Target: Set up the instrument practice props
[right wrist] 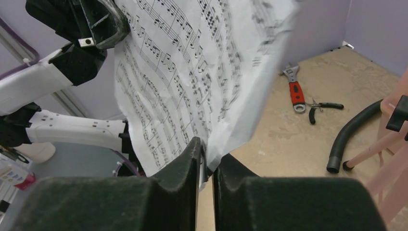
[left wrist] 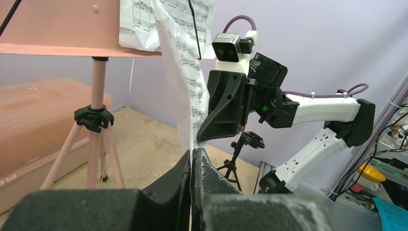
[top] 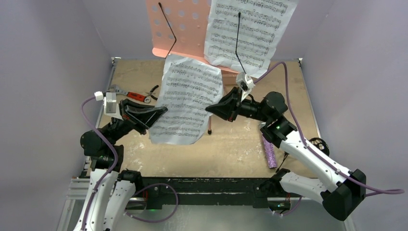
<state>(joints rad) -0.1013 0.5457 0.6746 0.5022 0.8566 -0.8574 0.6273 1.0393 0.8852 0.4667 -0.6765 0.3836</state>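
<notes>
A white sheet-music page (top: 187,101) hangs in the air in front of the pink perforated music stand (top: 180,29). My left gripper (top: 161,111) is shut on the page's left edge, and the paper is pinched flat between its fingers (left wrist: 193,151). My right gripper (top: 210,109) is at the page's right edge. Its jaws (right wrist: 210,154) stand a narrow gap apart, with the paper's edge (right wrist: 192,72) between them against the left finger. Another page (top: 248,31) rests on the stand. The purple microphone (top: 269,154) lies on the table at the right. The small black mic stand (left wrist: 238,154) stands upright.
A red-handled wrench (top: 130,95) and pliers (top: 153,91) lie at the table's back left. A pink plastic box (left wrist: 38,120) sits behind the stand's tripod legs (left wrist: 98,120). A black curved tube (right wrist: 351,134) lies near the stand's foot. Purple walls close in the table.
</notes>
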